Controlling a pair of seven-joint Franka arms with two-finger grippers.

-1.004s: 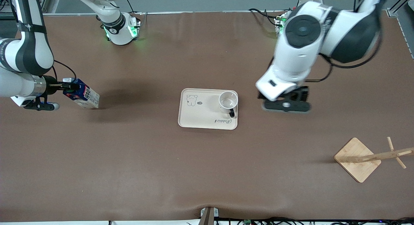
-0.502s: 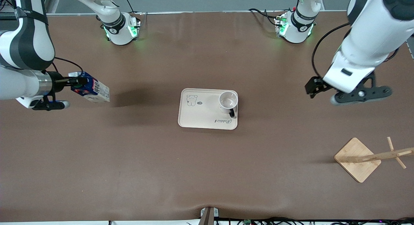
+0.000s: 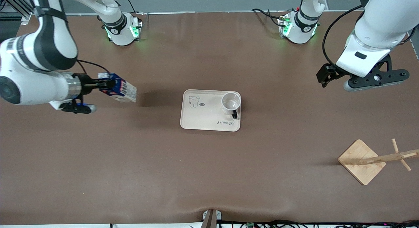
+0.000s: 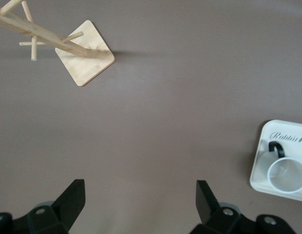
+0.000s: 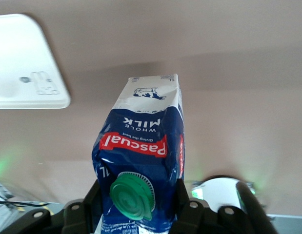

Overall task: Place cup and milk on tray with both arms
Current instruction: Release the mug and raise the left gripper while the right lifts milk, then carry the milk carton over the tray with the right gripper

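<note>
The cream tray (image 3: 203, 118) lies mid-table. The white cup (image 3: 231, 103) stands upright on the tray's corner toward the left arm's end, its black handle pointing at the front camera. My right gripper (image 3: 105, 84) is shut on the milk (image 3: 120, 89) and holds the carton tilted in the air over bare table toward the right arm's end, apart from the tray. In the right wrist view the milk (image 5: 143, 151) fills the jaws (image 5: 138, 207), with the tray (image 5: 24, 63) ahead. My left gripper (image 3: 324, 78) is open and empty, over the table toward the left arm's end. The left wrist view (image 4: 141, 207) shows the cup (image 4: 286, 174).
A wooden stand with a square base (image 3: 361, 161) and pegged pole lies toward the left arm's end, nearer the front camera; it also shows in the left wrist view (image 4: 85, 58). Brown table mat surrounds the tray. Arm bases with green lights stand along the table's edge.
My right gripper has carried the milk toward the tray. My left arm has swung away from the tray toward its own end of the table. The cup has not moved.
</note>
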